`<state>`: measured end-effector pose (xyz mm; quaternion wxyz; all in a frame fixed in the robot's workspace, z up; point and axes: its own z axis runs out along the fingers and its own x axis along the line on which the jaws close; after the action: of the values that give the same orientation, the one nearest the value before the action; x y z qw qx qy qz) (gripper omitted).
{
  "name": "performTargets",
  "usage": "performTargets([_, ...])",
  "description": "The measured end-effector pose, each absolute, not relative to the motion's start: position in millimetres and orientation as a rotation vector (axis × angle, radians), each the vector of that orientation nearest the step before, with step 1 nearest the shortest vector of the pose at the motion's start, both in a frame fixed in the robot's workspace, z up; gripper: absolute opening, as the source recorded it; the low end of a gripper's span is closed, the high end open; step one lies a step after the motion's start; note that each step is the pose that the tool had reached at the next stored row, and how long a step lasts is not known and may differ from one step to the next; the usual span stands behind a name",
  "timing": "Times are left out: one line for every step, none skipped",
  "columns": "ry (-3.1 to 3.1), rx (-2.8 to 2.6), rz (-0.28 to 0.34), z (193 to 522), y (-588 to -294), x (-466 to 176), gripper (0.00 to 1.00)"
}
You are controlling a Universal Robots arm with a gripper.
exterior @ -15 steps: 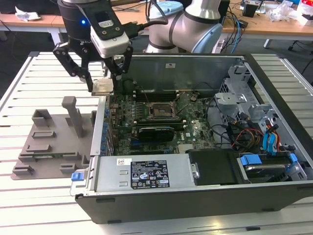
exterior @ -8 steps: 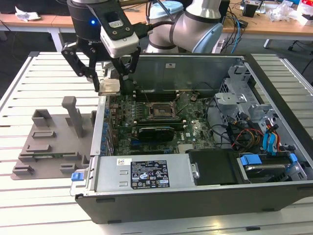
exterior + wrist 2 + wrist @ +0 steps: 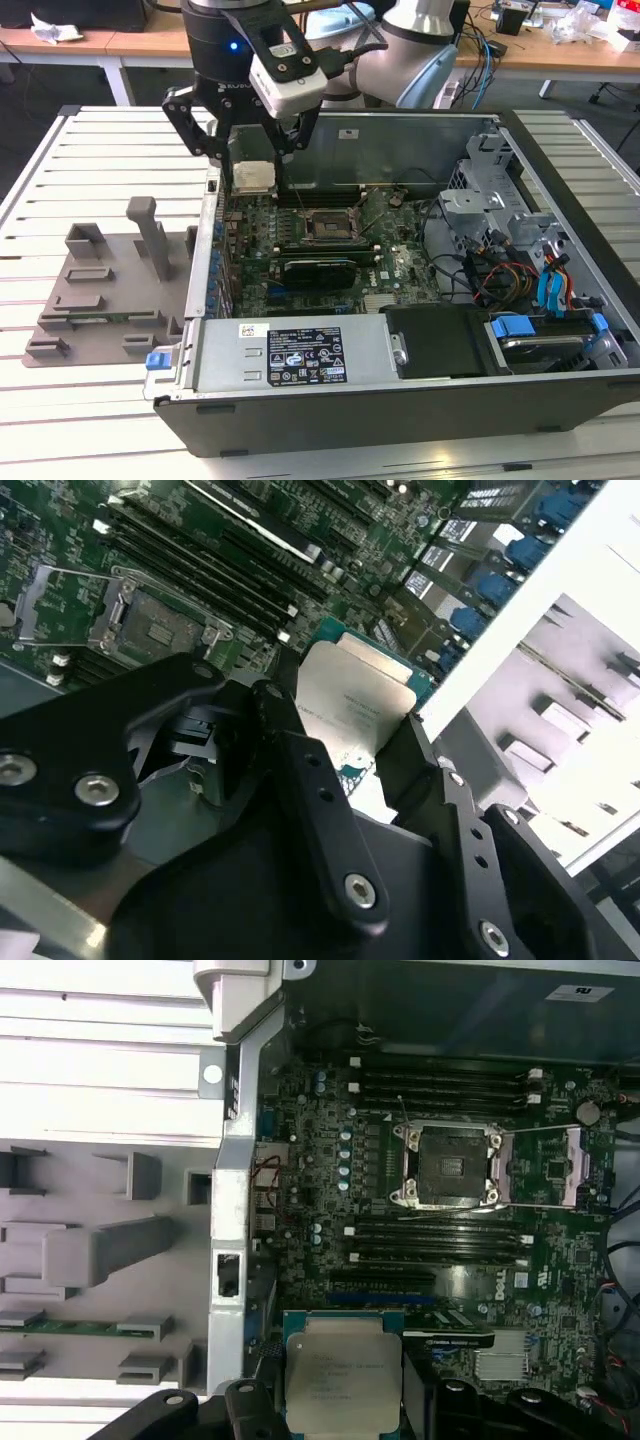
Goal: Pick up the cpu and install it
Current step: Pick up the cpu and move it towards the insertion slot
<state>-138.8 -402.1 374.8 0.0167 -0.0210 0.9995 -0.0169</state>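
- While hovering over the motherboard (image 3: 262, 262) inside the open computer case (image 3: 400, 145), pinches one cpu (image 3: 252, 178) by two opposite edges between the two black fingers (image 3: 410, 765) of the single gripper (image 3: 253, 168), closed tight on the chip.
- Held raised above the motherboard's edge nearest the case wall at the exterior view's left, well apart from the socket (image 3: 328, 226).
- Counted on the board: one black socket near the motherboard's middle, lying open; one metal load plate (image 3: 560, 1165) swung out beside it; two banks of black memory slots (image 3: 440, 1085), one along each long side of the socket.
- Counted outside the case: one grey fixture (image 3: 110, 285) with one upright post (image 3: 150, 232), set on the slatted tabletop (image 3: 90, 150) just beside that same case wall.
- Hidden or hard to read: underside of the cpu unseen; one edge of the chip cut off behind the gripper's black body in the first wrist view; print on the lid too fine to make out; number of slots in each bank hard to tell.
- Seen in both wrist views as a flat square chip, silver-white metal lid with notched corners, thin green rim around it, lid turned towards the wrist cameras.
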Motion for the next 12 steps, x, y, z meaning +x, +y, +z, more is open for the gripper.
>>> performTargets([3.107, -0.065, -0.053, 374, -402, -137, 0.55])
performTargets([3.107, -0.065, -0.053, 374, -402, -134, 0.55])
performTargets([3.108, -0.065, -0.053, 373, -401, -130, 0.55])
performTargets([3.108, -0.066, -0.053, 372, -400, -127, 0.55])
performTargets([3.108, -0.065, -0.053, 371, -399, -124, 0.55])
performTargets([3.109, -0.065, -0.053, 370, -397, -121, 0.55])
performTargets([3.109, -0.065, -0.053, 369, -394, -116, 0.55])
performTargets([3.109, -0.065, -0.053, 369, -390, -111, 0.55])
performTargets([3.109, -0.065, -0.053, 368, -387, -107, 0.55])
performTargets([3.109, -0.065, -0.053, 368, -385, -105, 0.55])
performTargets([3.109, -0.065, -0.053, 367, -383, -103, 0.55])
performTargets([3.109, -0.066, -0.053, 367, -381, -99, 0.55])
